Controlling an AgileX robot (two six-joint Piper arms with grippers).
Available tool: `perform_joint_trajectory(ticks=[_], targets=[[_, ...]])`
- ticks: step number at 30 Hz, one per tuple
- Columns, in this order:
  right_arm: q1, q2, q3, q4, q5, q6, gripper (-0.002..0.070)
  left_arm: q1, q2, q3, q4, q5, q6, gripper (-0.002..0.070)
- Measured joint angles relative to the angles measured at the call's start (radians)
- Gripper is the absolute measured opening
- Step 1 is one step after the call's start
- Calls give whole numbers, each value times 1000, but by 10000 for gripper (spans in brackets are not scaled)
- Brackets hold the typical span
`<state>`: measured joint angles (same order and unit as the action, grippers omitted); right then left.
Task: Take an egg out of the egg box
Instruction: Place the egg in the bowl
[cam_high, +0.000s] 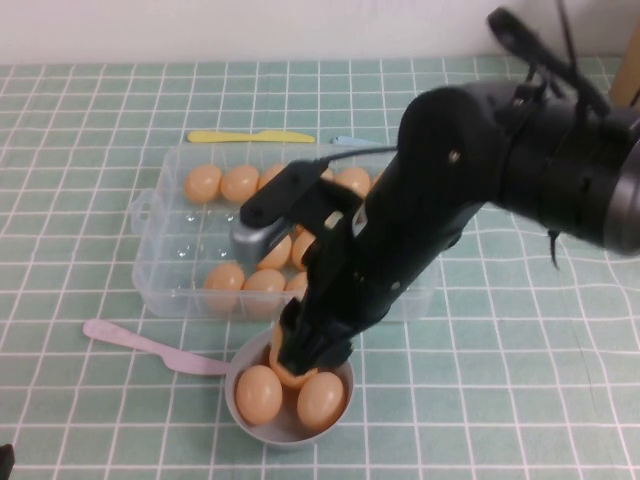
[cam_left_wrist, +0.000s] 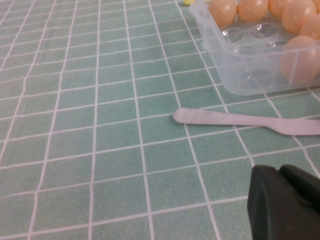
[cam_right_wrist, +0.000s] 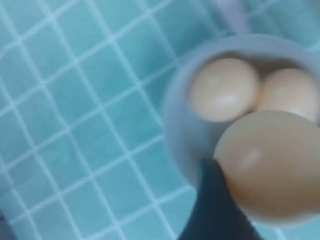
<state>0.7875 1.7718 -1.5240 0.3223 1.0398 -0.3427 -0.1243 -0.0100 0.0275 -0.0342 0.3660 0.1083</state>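
The right pincer (cam_high: 300, 362) hangs directly over the grey bowl (cam_high: 240, 408), jaws closed on the egg (cam_high: 285, 372) — set wide only because the egg fills the gap. In the right wrist view the egg (cam_right_wrist: 272, 165) sits against one dark finger (cam_right_wrist: 215, 200), above the bowl's rim (cam_right_wrist: 175, 125). Judged from this pose, the egg is already out of the egg box (cam_high: 165, 285) and is held low over the bowl so that release will drop it only a short way, sparing the shell.

Contents: the bowl holds two eggs, one on the robot's left (cam_high: 259, 393) and one on its right (cam_high: 321, 399), with a small gap between them. The clear egg box, behind the bowl, holds a back row and a front row of eggs, with several dimples on its left side bare; the arm hides part of it.

A pale pink knife (cam_high: 140, 345) lies on the tabletop (cam_high: 80, 420) left of the bowl. A yellow knife (cam_high: 250, 136) lies beyond the box.

The left pincer (cam_left_wrist: 287, 202) is parked low at the near left, well apart from the work — it is closed.
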Motion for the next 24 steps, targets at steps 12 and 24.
perform_joint_trajectory(ticks=[12, 24], targets=[[14, 108, 20, 78, -171, -18, 368, 0, 0, 0, 0, 0, 0, -5], [14, 155, 23, 82, -239, -20, 368, 0, 0, 0, 0, 0, 0, -5]])
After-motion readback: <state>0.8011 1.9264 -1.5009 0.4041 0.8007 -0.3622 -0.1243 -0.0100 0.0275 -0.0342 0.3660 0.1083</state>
